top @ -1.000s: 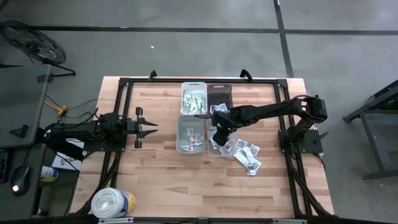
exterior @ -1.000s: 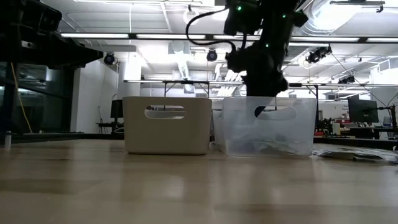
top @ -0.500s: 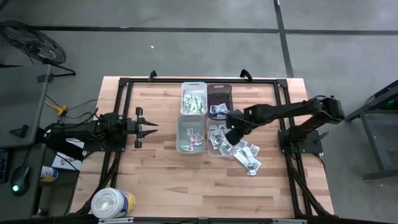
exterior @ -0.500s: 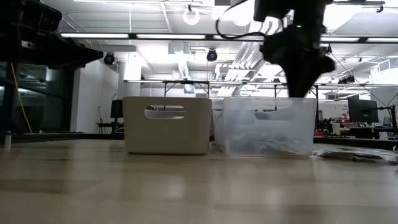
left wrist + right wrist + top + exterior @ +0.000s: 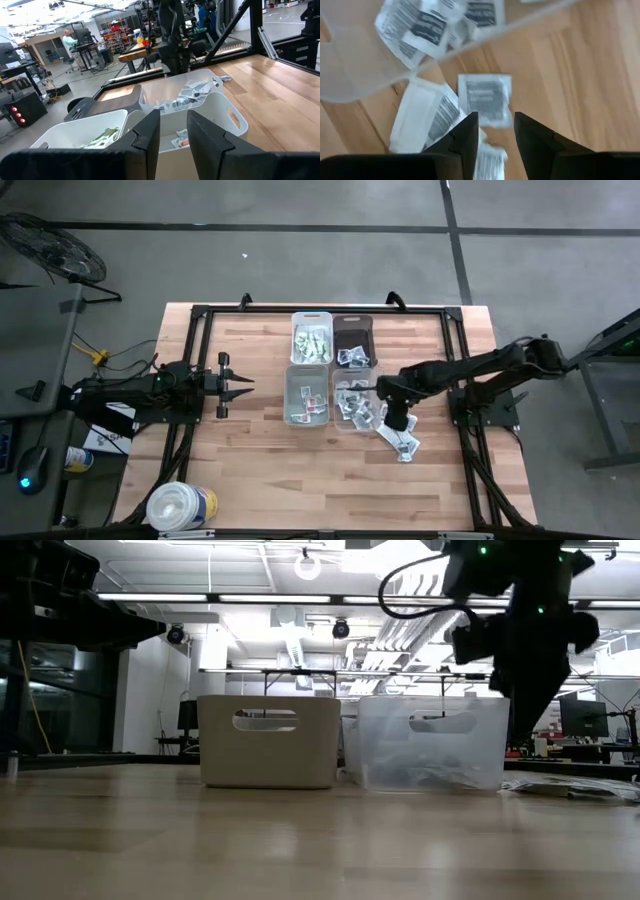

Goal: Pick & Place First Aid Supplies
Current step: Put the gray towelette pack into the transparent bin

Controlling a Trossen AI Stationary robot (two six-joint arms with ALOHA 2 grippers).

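Observation:
The first aid packets are small white paper squares with dark print. A loose heap lies flat on the table, right of the clear bin, which holds more of them. Greenish ones fill the white bin. My right gripper hangs open above the loose heap, fingers pointing down. In the right wrist view its fingers stand over one flat packet without touching it. My left gripper waits open, left of the bins.
Four small bins stand in a block at the table's middle: the white one, a dark one with a few packets, a pale one and the clear one. A big white tub sits at the near left corner. Bare wood lies near the bins.
My right gripper has swung from over the bins toward the table's right and near edge, and now hangs above the loose packets beside the clear bin. It holds nothing in its fingers. The left arm has kept still.

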